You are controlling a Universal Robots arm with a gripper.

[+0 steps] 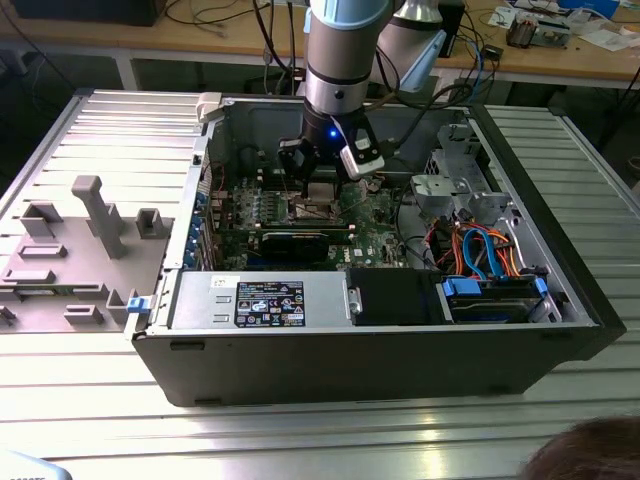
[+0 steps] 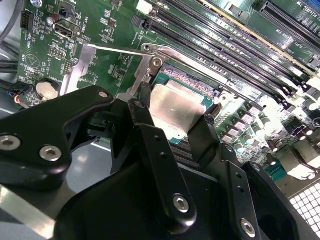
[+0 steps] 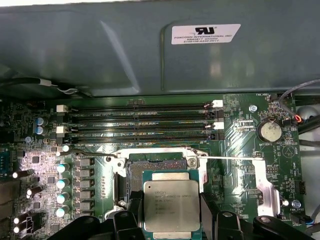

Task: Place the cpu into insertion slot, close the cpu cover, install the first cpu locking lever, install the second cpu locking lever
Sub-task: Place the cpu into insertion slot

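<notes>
Tool (image 3: 171, 212) clenched on the cpu (image 3: 171, 200), with 2 black fingers (image 3: 210, 215) against opposite edges of the chip and its silvery face showing in both wrist views. The cpu lies over the insertion slot (image 3: 150, 166) on the green board (image 3: 240, 145) and covers part of it, leaving dark socket recess exposed toward the memory slots (image 3: 140, 125) (whether the chip is seated cannot be told). In the exterior view the tool is down inside the open computer case (image 1: 400, 350), which stands on the slatted counter (image 1: 90, 400).

Open computer case (image 1: 400, 350), pincer (image 1: 322, 178) inside, above motherboard (image 1: 375, 218)
</notes>
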